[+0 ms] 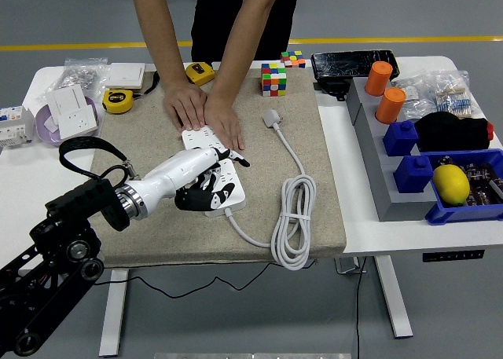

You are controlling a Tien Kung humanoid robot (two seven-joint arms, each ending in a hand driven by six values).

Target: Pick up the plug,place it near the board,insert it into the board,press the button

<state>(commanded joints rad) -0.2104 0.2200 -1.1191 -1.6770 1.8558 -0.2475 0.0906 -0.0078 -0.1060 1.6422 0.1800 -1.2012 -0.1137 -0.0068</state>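
The white power strip [233,188] lies on the beige mat [314,163]. A person at the far side presses both hands [206,114] flat on its far end. My left hand [211,177], white with black fingertips, hovers above the strip's near half, index finger stretched out, the others curled, holding nothing. The black plug is hidden under my hand. Its black cable [78,148] loops up behind my wrist. The right hand is out of view.
The strip's own white cord [292,217] lies coiled at the mat's front right, its white plug [272,117] further back. Colour cubes [273,81], tape measures [118,100] and a purple dish [47,131] stand around. Grey and blue bins [393,194] fill the right side.
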